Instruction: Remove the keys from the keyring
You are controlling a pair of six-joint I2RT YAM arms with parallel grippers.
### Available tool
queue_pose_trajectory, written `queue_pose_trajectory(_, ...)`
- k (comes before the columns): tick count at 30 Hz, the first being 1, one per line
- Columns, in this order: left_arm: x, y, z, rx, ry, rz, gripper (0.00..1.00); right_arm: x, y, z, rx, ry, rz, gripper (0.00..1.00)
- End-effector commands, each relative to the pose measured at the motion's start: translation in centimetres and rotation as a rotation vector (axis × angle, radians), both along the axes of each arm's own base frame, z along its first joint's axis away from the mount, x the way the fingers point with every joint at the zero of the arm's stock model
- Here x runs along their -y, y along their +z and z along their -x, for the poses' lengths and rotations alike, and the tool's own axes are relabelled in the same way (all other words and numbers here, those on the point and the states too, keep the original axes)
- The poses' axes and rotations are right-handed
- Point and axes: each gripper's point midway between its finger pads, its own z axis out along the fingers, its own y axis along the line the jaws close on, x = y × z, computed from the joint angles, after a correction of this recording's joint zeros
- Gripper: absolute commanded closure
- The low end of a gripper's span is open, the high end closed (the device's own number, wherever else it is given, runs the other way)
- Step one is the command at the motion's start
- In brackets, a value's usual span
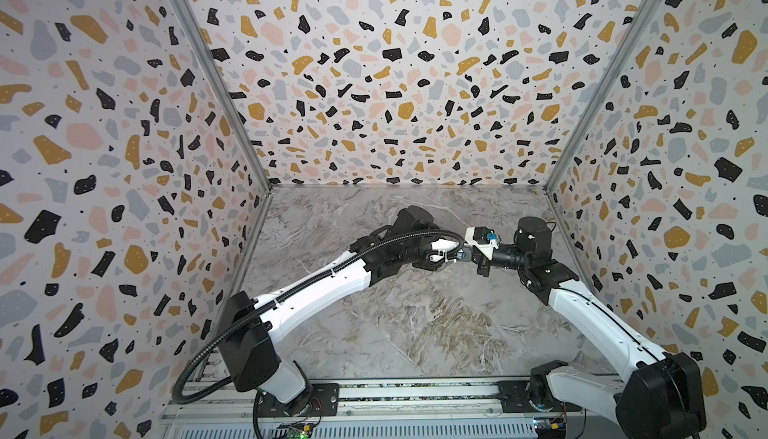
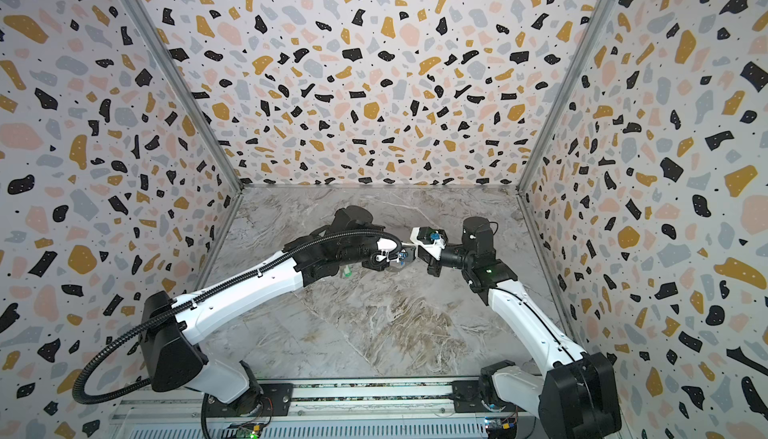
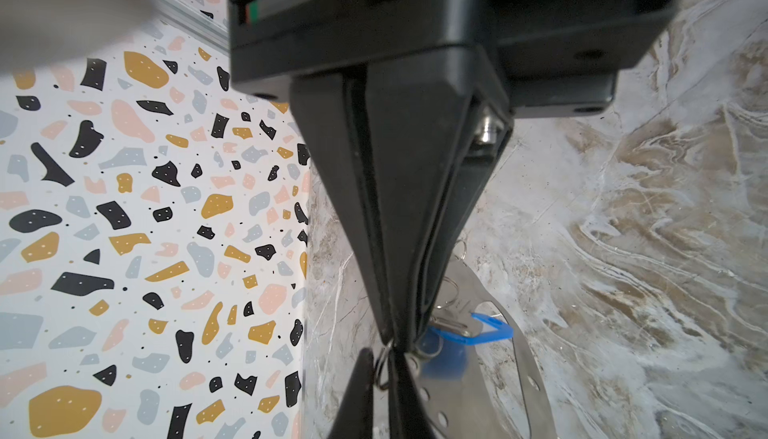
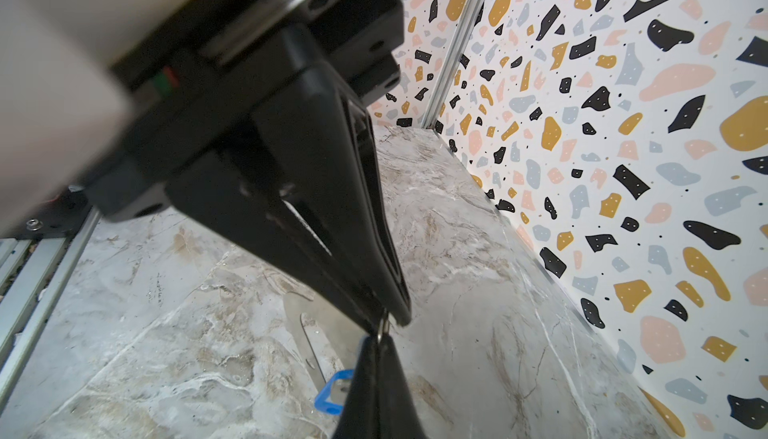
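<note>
- My left claw [image 3: 397,346] is pinched shut on the small wire ring [image 3: 383,364]; my right claw [image 4: 390,319] is clamped on the same ring, tip to tip
- keyring [image 3: 463,291] and blue-tagged key [image 3: 482,331] hang from my tips; can't tell if they touch the worktop [image 3: 623,250]
- Ring looks thin, springy and slick, so it probably slips; I'd grip across the wire
- Tab looks rigid and light; take it by its edge
</note>
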Motion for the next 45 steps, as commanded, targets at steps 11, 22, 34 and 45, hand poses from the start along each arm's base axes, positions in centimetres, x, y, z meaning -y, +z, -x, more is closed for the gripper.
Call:
queue_pose_trajectory(11, 0.5, 1.7, 0.0, -0.035, 0.019, 0.071, 1.0, 0.4, 2.4, 0.5, 0.134, -0.042, -0.019, 0.88)
queue_pose_trajectory(22, -0.3, 6.4, -0.5, -0.262, -0.022, 0.477, 1.0, 3.8, 0.0, -1.9, 0.221, -0.329, 0.027, 0.56)
queue_pose_trajectory(34, -0.1, 7.7, 0.0, -0.343, -0.072, 0.634, 1.0, 2.1, 1.7, -1.8, 0.18, -0.258, -0.1, 0.51)
queue_pose_trajectory(45, 0.0, 8.6, 1.0, -0.342, -0.139, 0.682, 1.0, 1.4, 2.2, -2.3, 0.157, -0.254, -0.132, 0.54)
